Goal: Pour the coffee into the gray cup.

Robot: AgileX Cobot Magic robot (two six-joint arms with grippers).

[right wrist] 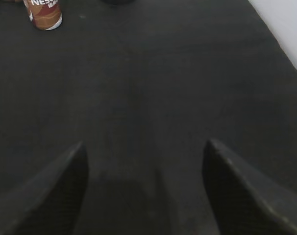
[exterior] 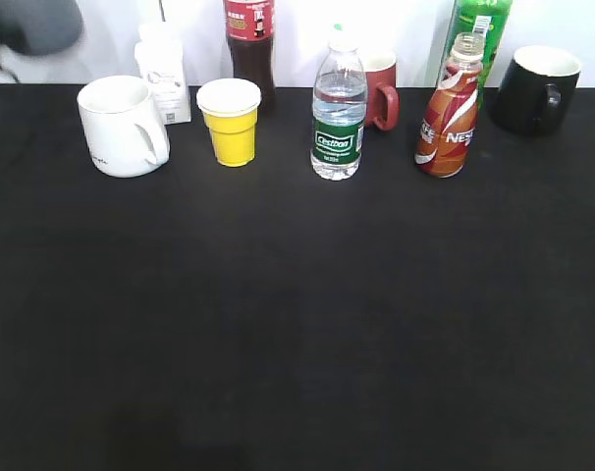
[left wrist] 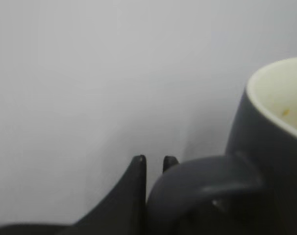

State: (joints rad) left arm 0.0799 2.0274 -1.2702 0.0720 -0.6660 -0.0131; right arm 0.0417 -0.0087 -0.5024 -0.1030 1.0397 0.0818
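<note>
Coffee bottle [exterior: 449, 116]: exterior view, upright on the black table [exterior: 297, 324], neck straight up, cap off, lettering facing the camera; water bottle [exterior: 338, 116] to its left, black mug [exterior: 536, 88] behind right.
Gray cup [exterior: 32, 25]: top-left corner there, blurred, lifted above the table.
Left wrist view: gray cup [left wrist: 271, 147] upright, mouth up, handle toward the left gripper [left wrist: 154, 164], whose tips sit close together at the handle loop; it holds the cup by the handle.
Right wrist view: right gripper [right wrist: 144, 149] spread wide over bare table; bottle [right wrist: 43, 11] far ahead-left.
</note>
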